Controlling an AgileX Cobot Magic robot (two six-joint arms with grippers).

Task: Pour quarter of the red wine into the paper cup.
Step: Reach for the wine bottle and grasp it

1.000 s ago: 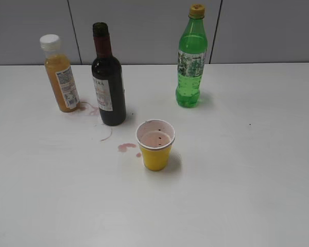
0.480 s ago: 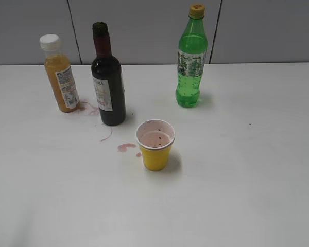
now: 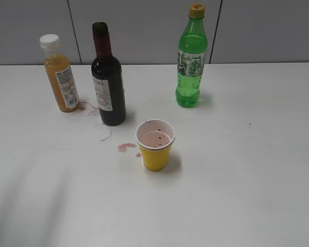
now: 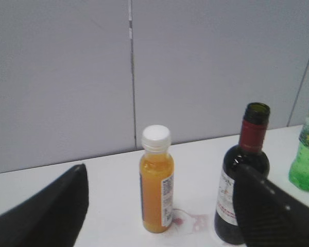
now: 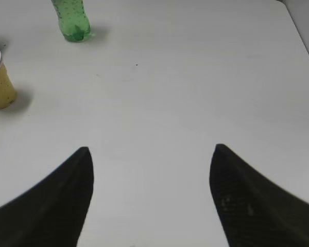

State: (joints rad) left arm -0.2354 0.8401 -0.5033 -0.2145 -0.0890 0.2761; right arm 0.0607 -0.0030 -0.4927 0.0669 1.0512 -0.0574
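The red wine (image 3: 108, 87) stands upright on the worktop (image 3: 247, 180), uncorked, at eleven o'clock from the paper cup (image 3: 155, 145); the left hand (image 4: 159, 206), spread open and empty, faces it at one o'clock, likely nearer; the right hand (image 5: 150, 193) gapes empty too.

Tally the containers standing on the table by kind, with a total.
Bottles: 3, namely the juice bottle, the wine bottle and the green soda bottle.
Cups: 1, the yellow paper cup.
Total: 4.
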